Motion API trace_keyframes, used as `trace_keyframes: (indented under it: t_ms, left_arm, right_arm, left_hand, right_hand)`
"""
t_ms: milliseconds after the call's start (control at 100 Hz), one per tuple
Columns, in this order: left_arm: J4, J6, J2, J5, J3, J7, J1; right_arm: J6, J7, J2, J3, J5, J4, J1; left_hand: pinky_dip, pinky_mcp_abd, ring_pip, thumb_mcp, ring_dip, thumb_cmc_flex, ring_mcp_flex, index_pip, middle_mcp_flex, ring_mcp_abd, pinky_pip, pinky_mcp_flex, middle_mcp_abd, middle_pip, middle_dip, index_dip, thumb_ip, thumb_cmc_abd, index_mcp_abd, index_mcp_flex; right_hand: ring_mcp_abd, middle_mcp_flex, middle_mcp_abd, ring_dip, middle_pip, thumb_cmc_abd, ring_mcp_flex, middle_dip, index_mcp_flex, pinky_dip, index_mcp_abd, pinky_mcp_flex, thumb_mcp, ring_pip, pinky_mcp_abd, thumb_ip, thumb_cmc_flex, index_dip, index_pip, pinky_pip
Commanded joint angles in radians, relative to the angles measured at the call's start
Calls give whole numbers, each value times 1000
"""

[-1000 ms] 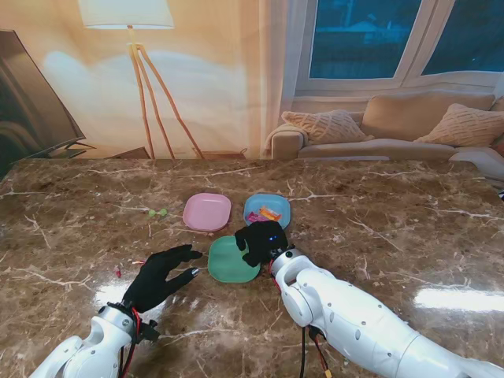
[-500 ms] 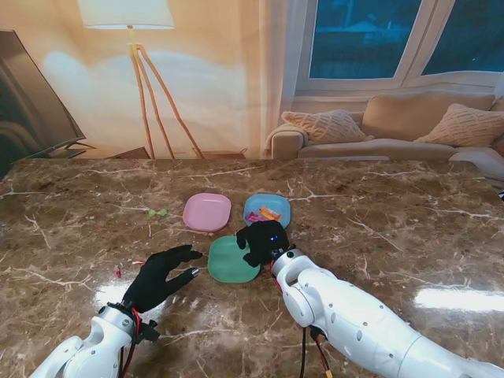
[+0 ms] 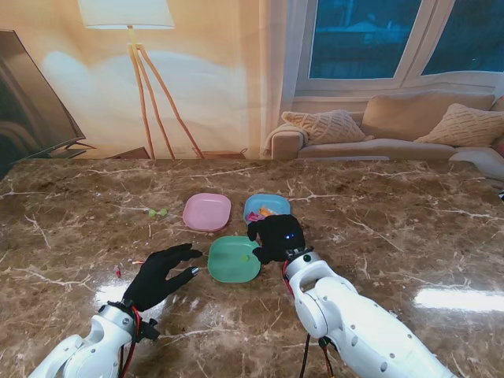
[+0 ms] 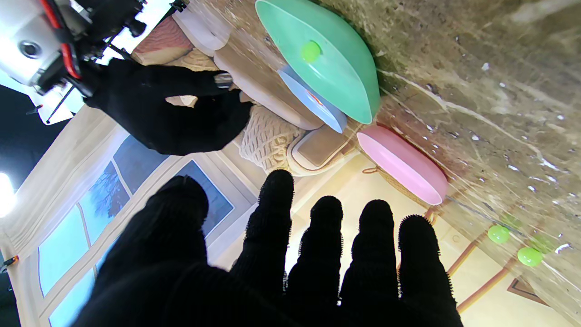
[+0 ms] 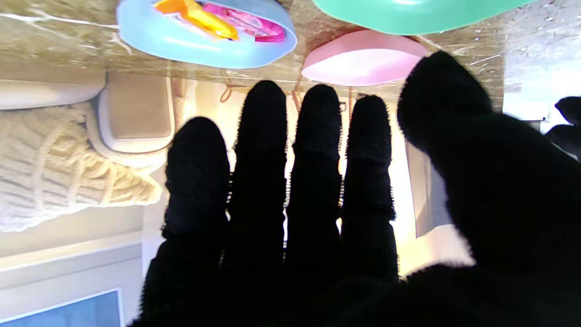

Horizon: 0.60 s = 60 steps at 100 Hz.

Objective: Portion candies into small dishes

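Showing the portioning under way: three small, shallow, rounded-square plastic dishes sit close together on the brown marble tabletop. The blue dish, farthest from me on the right, holds wrapped candies, with orange and pink wrappers visible; their exact number cannot be told. The green dish, nearest to me, holds one small round green candy. The pink dish, to the left of the blue one, appears to hold nothing.

The right hand, in a black glove, hovers over the gap between the blue and green dishes. In its wrist view the fingers are extended side by side with nothing between them, so it is released and carries nothing. The left hand, also gloved in black, is held above the tabletop beside the green dish with fingers spread, likewise released and carrying nothing.

Two further small green candies lie loose on the tabletop to the left of the pink dish, and a small reddish scrap lies near the left hand; what it is cannot be made out.

By this evidence the task is partly done: one dish has received a single candy, the pink dish awaits its portion, and wrapped candies are already in the blue dish.

Count: dishes, three; hands, two; loose green candies, two; green candy in a dish, one.
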Motion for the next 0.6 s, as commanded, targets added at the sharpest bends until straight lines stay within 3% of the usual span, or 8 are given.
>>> trace_keyframes:
  t_ms: [0, 120, 170, 260, 370, 590]
  left_arm:
    - [4, 0, 0, 1, 3, 1, 3]
    - [4, -1, 0, 3, 6, 4, 2]
    - [4, -1, 0, 4, 8, 6, 1]
    - [2, -1, 0, 7, 11, 9, 1]
    - [1, -2, 0, 10, 12, 11, -1]
    - [4, -6, 0, 14, 15, 13, -4]
  right_arm:
    - [6, 17, 22, 12, -7, -12, -43]
    - [-10, 47, 40, 78, -56, -69, -118]
    - [-13, 53, 44, 99, -70, -85, -144]
    - [-7, 74, 51, 130, -90, -109, -187]
    - [10, 78, 53, 153, -96, -117, -223]
    - [44, 104, 55, 173, -85, -109, -256]
  left_hand:
    - [-14, -30, -27, -20, -13, 14, -21, 1, -36, -25, -21, -15, 1, -14, -8, 9, -17, 39, -10, 4]
    - [-14, -29, -27, -20, -13, 14, -21, 1, -35, -25, -21, -14, 2, -14, -8, 9, -17, 39, -11, 3]
    - [-14, -29, -27, -20, -13, 14, -20, 1, -35, -24, -21, -14, 2, -14, -8, 10, -17, 39, -10, 4]
    - [-14, -30, -27, -20, -13, 14, -22, 1, -36, -24, -20, -13, 2, -15, -8, 9, -17, 40, -10, 4]
    - [-13, -29, -27, -20, -13, 15, -21, 1, -36, -25, -18, -12, 3, -15, -8, 10, -17, 40, -10, 4]
    - [-13, -27, -27, -20, -14, 15, -22, 1, -36, -26, -19, -14, 1, -15, -8, 9, -17, 39, -11, 5]
  right_hand:
    - [-26, -18, 14, 24, 18, -27, -27, 24, -10, 31, 9, -7, 44, 23, -17, 40, -5, 15, 13, 2]
    - [-23, -43, 13, 48, 22, -48, -66, 63, -13, 34, 12, -34, 78, 34, -14, 59, -24, 20, 6, -10]
    - [-22, -63, 12, 63, 21, -45, -85, 65, -6, 45, 18, -50, 77, 29, -13, 79, -40, 73, -44, -21]
    - [-21, -125, 13, 72, 30, -38, -151, 27, 0, 55, 28, -97, 81, 11, -13, 163, -79, 155, -122, -52]
    - [-20, -181, 24, 88, 37, -45, -208, 51, -3, 65, 36, -134, 81, 17, -16, 172, -81, 195, -128, -71]
    - [-13, -346, 42, 113, 37, -28, -363, 112, -54, 110, 67, -239, 143, 9, -20, 201, -97, 355, -125, -147]
